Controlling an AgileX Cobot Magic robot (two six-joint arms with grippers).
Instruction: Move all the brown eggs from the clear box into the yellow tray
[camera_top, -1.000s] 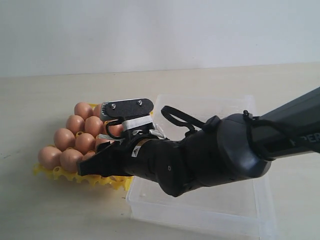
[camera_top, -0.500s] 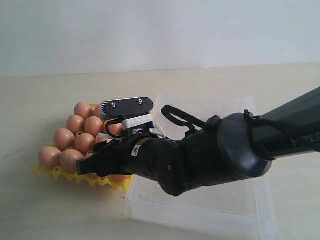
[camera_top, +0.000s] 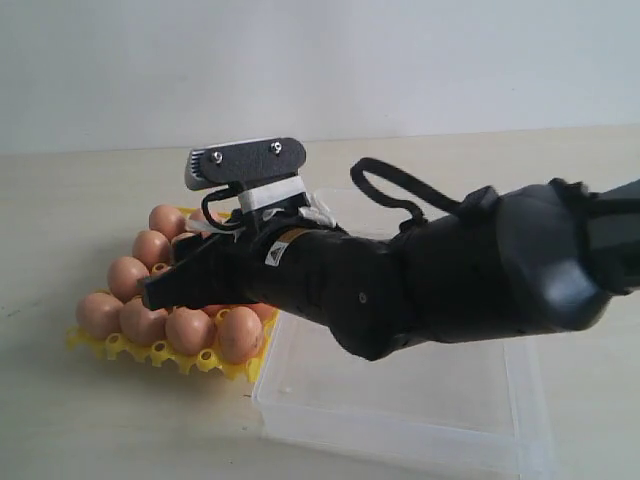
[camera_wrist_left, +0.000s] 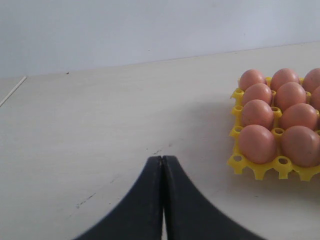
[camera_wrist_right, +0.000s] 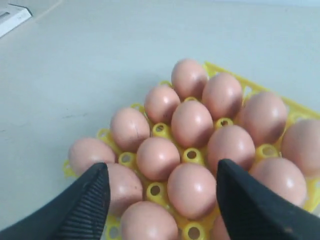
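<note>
The right gripper (camera_wrist_right: 161, 171) hangs spread wide above the yellow tray (camera_top: 160, 352) of brown eggs (camera_top: 240, 333), holding nothing (its white sticker (camera_top: 272, 253) too small to read); the left gripper (camera_wrist_left: 162, 161), pressed closed, sits beside it.

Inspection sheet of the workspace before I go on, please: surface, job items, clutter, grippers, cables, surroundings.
Surface: pale table, faint scuffs.
Job's things: brown eggs sit in the yellow tray; clear box shows no eggs, partly hidden by the right arm.
Clutter: white flat object on the table, unidentified.
Grippers: right gripper open, empty, above the tray; left gripper shut, empty, over bare table.
Cables: black cable loop on that arm.
Surroundings: plain wall.
</note>
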